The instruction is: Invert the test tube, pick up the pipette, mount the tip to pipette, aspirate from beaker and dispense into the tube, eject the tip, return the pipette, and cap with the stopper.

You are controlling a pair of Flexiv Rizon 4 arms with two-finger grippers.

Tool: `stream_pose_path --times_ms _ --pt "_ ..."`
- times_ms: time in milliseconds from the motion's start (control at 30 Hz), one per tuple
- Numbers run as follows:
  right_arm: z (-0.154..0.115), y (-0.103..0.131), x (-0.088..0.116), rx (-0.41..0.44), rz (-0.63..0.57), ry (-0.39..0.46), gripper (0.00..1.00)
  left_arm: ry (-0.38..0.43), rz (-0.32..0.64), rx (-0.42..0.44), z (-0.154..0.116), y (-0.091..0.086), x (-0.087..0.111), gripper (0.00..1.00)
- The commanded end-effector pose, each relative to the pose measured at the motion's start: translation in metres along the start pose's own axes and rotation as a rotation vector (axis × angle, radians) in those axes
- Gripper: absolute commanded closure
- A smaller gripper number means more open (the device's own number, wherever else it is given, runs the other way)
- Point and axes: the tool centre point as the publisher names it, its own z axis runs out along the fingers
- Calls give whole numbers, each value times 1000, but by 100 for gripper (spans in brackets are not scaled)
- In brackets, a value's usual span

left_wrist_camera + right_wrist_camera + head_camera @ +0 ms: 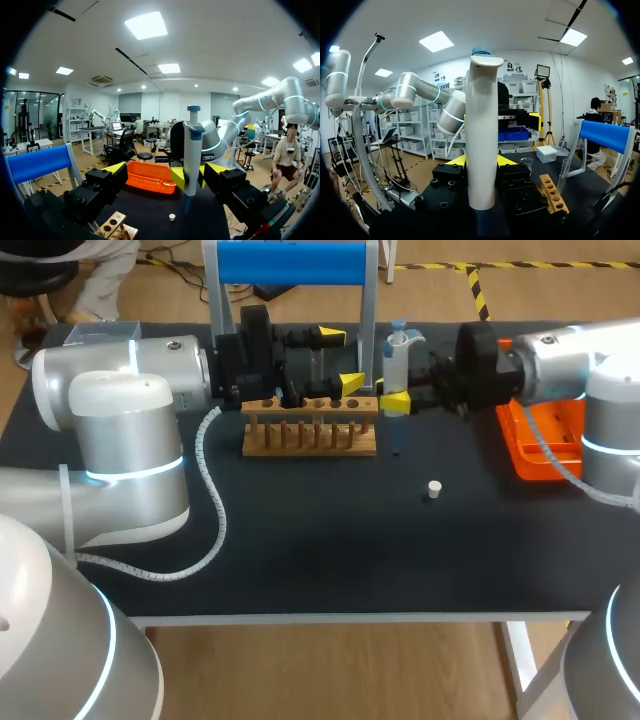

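My right gripper (pixel 393 398) (pixel 481 160) is shut on the white pipette (pixel 397 352) (pixel 481 130), held upright with its blue top up, just right of the wooden rack (pixel 310 428). The pipette's thin lower end hangs above the mat. A clear test tube (pixel 318 365) stands at the rack, between the wide open fingers of my left gripper (pixel 341 358) (pixel 166 168). In the left wrist view the pipette (pixel 192 150) shows just ahead of the open fingers. The small white stopper (pixel 433 488) (pixel 172 217) lies on the mat in front of the pipette. A glass beaker (pixel 526 164) stands left of the rack (pixel 552 192).
An orange tray (pixel 540 440) (pixel 150 177) lies at the right under my right arm. A stand with a blue bar (pixel 290 262) rises behind the rack. A pale box (pixel 100 335) sits at the far left corner. Black mat covers the table.
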Motion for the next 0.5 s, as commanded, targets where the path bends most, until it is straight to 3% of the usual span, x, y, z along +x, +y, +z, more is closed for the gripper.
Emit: stream_pose_path --times_ms 33,500 --pt "9 -4 -7 -8 2 12 100 -5 2 4 2 1 1 0" --pt "32 -9 -28 -24 7 6 100 -5 2 4 2 1 1 0"
